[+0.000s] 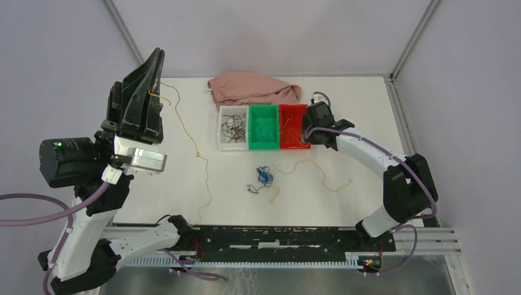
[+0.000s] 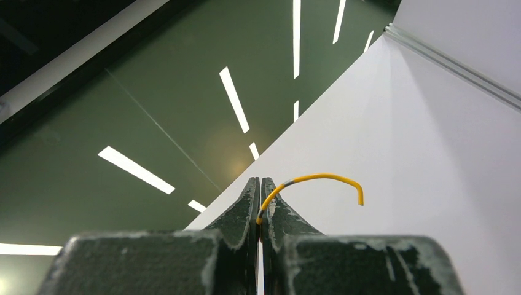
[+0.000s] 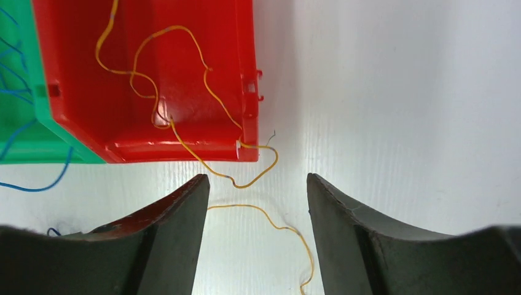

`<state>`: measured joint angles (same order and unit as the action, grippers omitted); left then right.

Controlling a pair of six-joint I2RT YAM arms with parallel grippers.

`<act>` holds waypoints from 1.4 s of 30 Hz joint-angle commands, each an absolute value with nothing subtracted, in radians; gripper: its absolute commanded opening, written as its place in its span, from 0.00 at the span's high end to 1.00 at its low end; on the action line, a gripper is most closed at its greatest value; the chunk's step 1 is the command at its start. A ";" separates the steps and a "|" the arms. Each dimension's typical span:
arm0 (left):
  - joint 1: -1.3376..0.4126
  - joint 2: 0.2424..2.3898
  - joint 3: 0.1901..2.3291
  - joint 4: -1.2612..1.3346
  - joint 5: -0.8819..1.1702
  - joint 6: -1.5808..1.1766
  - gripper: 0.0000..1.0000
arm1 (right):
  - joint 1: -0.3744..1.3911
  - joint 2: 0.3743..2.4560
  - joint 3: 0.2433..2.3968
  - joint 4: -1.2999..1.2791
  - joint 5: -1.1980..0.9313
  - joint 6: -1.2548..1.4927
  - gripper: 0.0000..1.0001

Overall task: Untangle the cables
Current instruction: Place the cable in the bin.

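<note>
My left gripper (image 1: 158, 56) is raised high at the left, shut on one end of a long yellow cable (image 1: 198, 153). That cable hangs from the tips and trails down across the table. In the left wrist view its short end (image 2: 319, 179) curls out from between the shut fingers (image 2: 260, 190). A small blue and dark tangle (image 1: 264, 176) lies mid-table. Another yellow cable (image 1: 313, 169) lies to its right. My right gripper (image 1: 307, 138) is open above the red bin's corner (image 3: 246, 92), where a yellow cable (image 3: 184, 135) spills out over the rim onto the table between the fingers.
Three bins stand in a row: white (image 1: 233, 128) with dark cables, green (image 1: 264, 128) with blue cables, red (image 1: 293, 126) with yellow cable. A pink cloth (image 1: 252, 88) lies behind them. The black rail (image 1: 276, 236) runs along the near edge.
</note>
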<state>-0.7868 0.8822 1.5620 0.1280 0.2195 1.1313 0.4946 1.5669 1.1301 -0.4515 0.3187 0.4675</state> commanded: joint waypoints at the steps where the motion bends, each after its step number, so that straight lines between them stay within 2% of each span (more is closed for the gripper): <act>1: -0.785 0.887 1.568 0.141 0.221 1.109 0.97 | 0.491 1.553 1.076 -0.388 0.278 0.537 0.36; 11: -0.785 0.883 1.569 0.138 0.218 1.109 0.97 | 0.490 1.638 1.076 -0.295 0.261 0.553 0.53; 14: -0.784 0.882 1.571 0.138 0.220 1.109 0.97 | 0.489 1.652 1.085 -0.288 0.261 0.557 0.64; 19: -0.785 0.885 1.577 0.138 0.221 1.109 0.97 | 0.490 1.658 1.091 -0.285 0.260 0.561 0.90; 22: -0.785 0.883 1.573 0.138 0.221 1.108 0.97 | 0.490 1.650 1.096 -0.284 0.262 0.563 1.00; 32: -0.784 0.882 1.570 0.138 0.221 1.106 0.97 | 0.490 1.719 1.240 -0.310 0.265 0.526 1.00; 42: -0.784 0.881 1.554 0.138 0.219 1.104 0.97 | 0.498 1.932 1.446 -0.339 0.310 0.455 1.00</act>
